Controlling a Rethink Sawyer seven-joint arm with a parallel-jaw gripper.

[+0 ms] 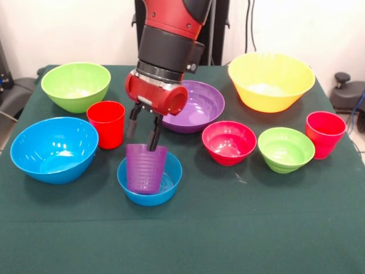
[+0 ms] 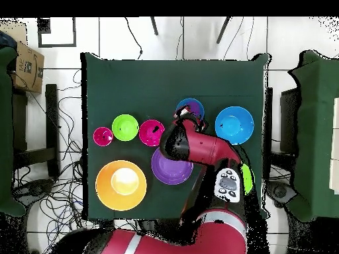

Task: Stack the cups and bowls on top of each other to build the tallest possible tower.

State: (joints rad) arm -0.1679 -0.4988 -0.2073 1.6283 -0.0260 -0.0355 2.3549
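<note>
Inside the small blue glossy plastic bowl [image 1: 149, 185] stands the translucent purple ribbed plastic tumbler [image 1: 146, 168], upright, its base on the bowl's floor. The red and black arm's gripper [image 1: 143, 130] hangs over the tumbler with its jaws parted: one finger dips inside the rim on the side toward the large purple plastic bowl [image 1: 199, 105], the other stands outside and higher, toward the red plastic tumbler [image 1: 106, 123]. Whether either pad presses the wall I cannot tell, so the hold looks loose or none.

The risk, as I judge it: a finger lifting crookedly could catch the rim and tip the light tumbler out of the bowl, perhaps against the red tumbler just beside it.

The front view alone shows the fingers and the tumbler's seat; overhead, the arm hides the gripper and the red tumbler, leaving part of the blue bowl and of the purple tumbler inside it.
</note>
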